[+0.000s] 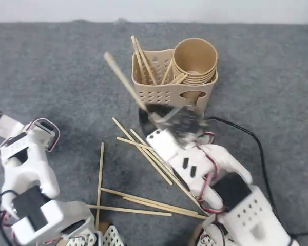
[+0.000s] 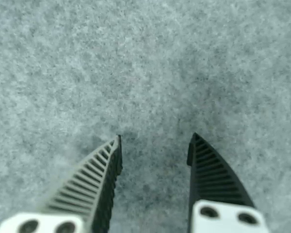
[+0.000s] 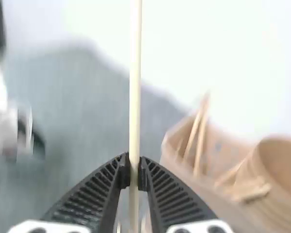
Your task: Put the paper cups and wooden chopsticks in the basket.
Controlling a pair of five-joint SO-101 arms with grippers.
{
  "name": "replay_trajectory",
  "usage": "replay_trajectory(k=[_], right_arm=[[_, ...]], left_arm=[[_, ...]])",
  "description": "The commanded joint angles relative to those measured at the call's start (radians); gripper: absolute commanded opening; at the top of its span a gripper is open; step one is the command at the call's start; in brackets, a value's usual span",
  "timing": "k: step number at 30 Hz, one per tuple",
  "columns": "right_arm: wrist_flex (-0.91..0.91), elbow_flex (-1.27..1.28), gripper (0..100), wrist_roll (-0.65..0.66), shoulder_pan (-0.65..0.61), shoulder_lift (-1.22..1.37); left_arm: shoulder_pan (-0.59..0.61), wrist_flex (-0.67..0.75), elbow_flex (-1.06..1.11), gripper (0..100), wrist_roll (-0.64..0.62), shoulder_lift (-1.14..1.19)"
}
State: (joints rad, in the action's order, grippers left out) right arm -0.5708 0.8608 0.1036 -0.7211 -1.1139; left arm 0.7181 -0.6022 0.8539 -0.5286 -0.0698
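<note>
We see the basket [image 1: 159, 95] upright at the far middle of the grey carpet [image 1: 61, 77]. A stack of paper cups [image 1: 195, 57] sits in its right part, mouths up. Several wooden chopsticks [image 1: 142, 64] stand tilted in its left part, and a couple more lean against the cup stack.

One held chopstick [image 1: 124, 78] is up off the carpet, just in front of the basket's near left corner. It slants up and away to the left, with its free end above the carpet beside the basket. The right gripper [image 3: 133, 167] is pinched on it low down, jaws nearly together with the stick between the tips. We can't tell whether the stick touches the basket wall.

The loose chopsticks [image 1: 143, 151] lie flat on the carpet in front of the basket. A few run diagonally beside and under the right arm, one lies nearly straight along the left of them, and three lie crosswise nearer the arm bases. Some overlap.

The left gripper [image 2: 156, 138] points down at the carpet, jaws spread moderately wide and holding nothing. We can't tell if the tips touch the carpet. The left arm [image 1: 28, 169] sits folded at the near left, well apart from the basket but right beside the ends of the nearest sticks.

A black cable [image 1: 251, 138] runs along the carpet to the right of the right arm.
</note>
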Motion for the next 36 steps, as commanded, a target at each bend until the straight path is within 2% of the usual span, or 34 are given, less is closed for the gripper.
replay_trajectory(k=[1, 9, 16, 20, 24, 26, 29, 33, 36], right_arm=[[0.186, -0.006, 0.8, -0.069, 0.042, -0.045], [0.661, -0.006, 0.9, -0.112, 0.133, 0.071], [1.058, -0.046, 0.9, -0.109, 0.203, 0.473], [1.165, -0.121, 0.9, -0.109, 0.245, 0.685], [1.185, -0.133, 1.8, -0.109, 0.257, 0.794], [1.170, -0.121, 5.9, -0.109, 0.257, 0.799], [1.086, -0.118, 12.8, -0.110, 0.252, 0.776], [0.980, -0.114, 11.1, -0.115, 0.257, 0.690], [0.814, -0.112, 11.2, -0.117, 0.257, 0.575]], left_arm=[[-0.005, -0.003, -0.041, 21, -0.005, -0.014], [-0.005, -0.003, -0.041, 21, -0.003, -0.014], [-0.006, -0.003, -0.041, 21, -0.003, -0.014], [-0.006, -0.003, -0.041, 21, -0.003, -0.014], [-0.006, -0.003, -0.041, 21, -0.003, -0.014], [-0.006, -0.003, -0.041, 21, -0.003, -0.014], [-0.008, -0.002, -0.041, 21, -0.003, -0.015], [-0.008, -0.002, -0.041, 21, -0.003, -0.015], [-0.008, -0.002, -0.041, 21, -0.003, -0.015]])
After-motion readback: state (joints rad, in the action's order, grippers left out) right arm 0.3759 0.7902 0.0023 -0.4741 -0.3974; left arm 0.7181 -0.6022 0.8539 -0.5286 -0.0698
